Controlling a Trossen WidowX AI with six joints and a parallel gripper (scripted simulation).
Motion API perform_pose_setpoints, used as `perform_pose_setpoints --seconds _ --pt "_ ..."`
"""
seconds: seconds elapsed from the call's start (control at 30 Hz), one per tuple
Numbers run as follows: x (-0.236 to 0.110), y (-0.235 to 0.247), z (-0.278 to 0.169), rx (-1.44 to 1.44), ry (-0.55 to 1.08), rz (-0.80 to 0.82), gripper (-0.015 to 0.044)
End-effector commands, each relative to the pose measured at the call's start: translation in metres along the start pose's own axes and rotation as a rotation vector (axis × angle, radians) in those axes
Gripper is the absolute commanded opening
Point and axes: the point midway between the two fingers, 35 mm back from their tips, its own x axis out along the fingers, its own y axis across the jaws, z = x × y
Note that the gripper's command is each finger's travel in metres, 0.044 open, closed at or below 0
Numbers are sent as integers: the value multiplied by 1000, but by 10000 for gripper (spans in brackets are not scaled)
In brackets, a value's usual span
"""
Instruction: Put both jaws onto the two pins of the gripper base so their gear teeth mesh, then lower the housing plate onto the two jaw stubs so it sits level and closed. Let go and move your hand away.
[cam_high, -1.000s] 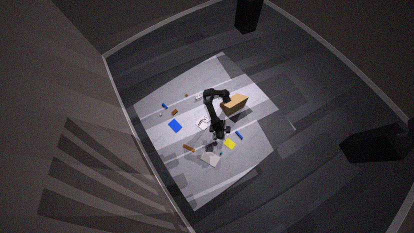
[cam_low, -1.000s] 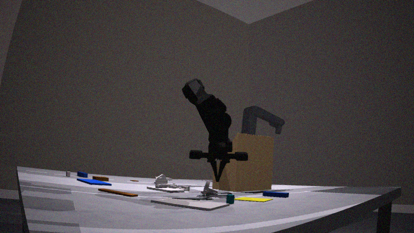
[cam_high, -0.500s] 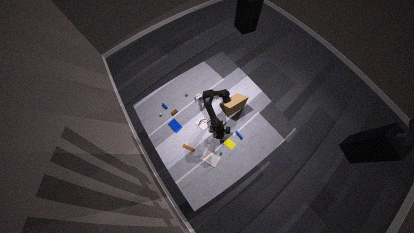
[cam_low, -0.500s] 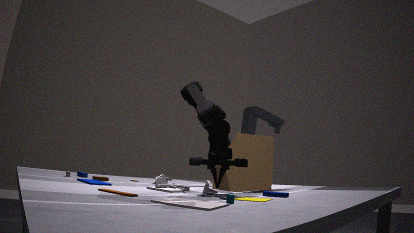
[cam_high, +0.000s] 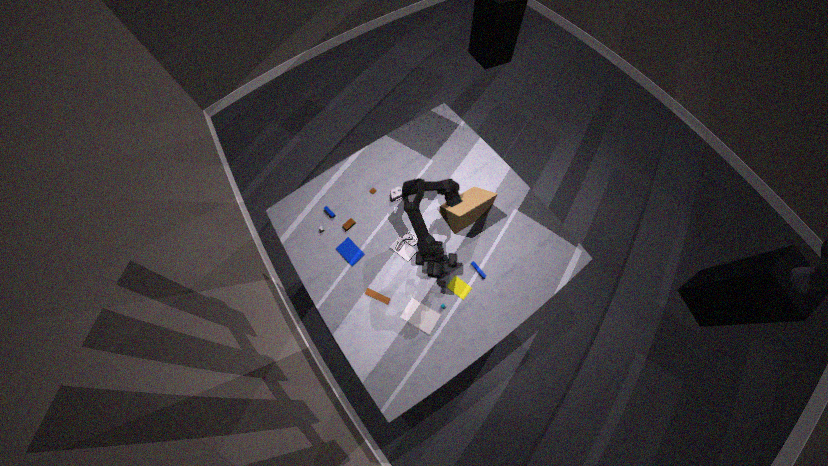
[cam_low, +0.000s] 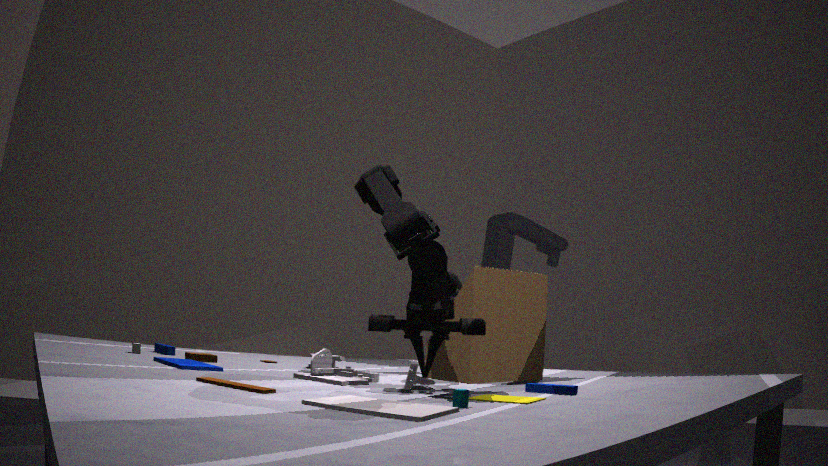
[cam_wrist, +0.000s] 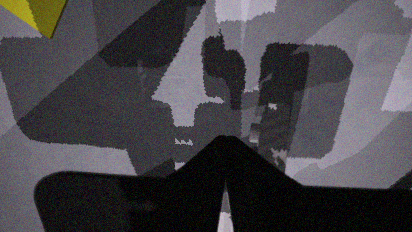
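My gripper (cam_low: 425, 375) (cam_wrist: 226, 144) is shut with nothing between its fingertips, pointing down close to the table. In the top view the arm hides its fingertips. A loose grey jaw (cam_low: 411, 377) stands tilted just left of the fingertips in the exterior view; touching or apart cannot be told. In the wrist view only small pale bits show in shadow beyond the fingertips. The white gripper base (cam_high: 405, 254) (cam_low: 336, 380) lies left of the gripper with pale parts on it; gear mesh cannot be made out. A white piece with dark holes (cam_high: 395, 193), perhaps the housing plate, lies near the arm's elbow.
A tall tan block (cam_high: 470, 205) (cam_low: 504, 324) stands behind the gripper. A yellow plate (cam_high: 459, 287) (cam_low: 504, 398) (cam_wrist: 47, 20), blue bar (cam_high: 478, 270) (cam_low: 551, 389), teal piece (cam_high: 443, 306) (cam_low: 460, 398) and pale plate (cam_high: 420, 316) (cam_low: 376, 406) lie nearby. A blue plate (cam_high: 349, 252) (cam_low: 188, 364) lies farther left.
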Motion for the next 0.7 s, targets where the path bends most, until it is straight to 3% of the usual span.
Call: perform_pose_setpoints --seconds 0.0,0.67 --pt "0 -7 0 -3 0 -3 0" --pt "1 -39 -1 -1 3 -6 0"
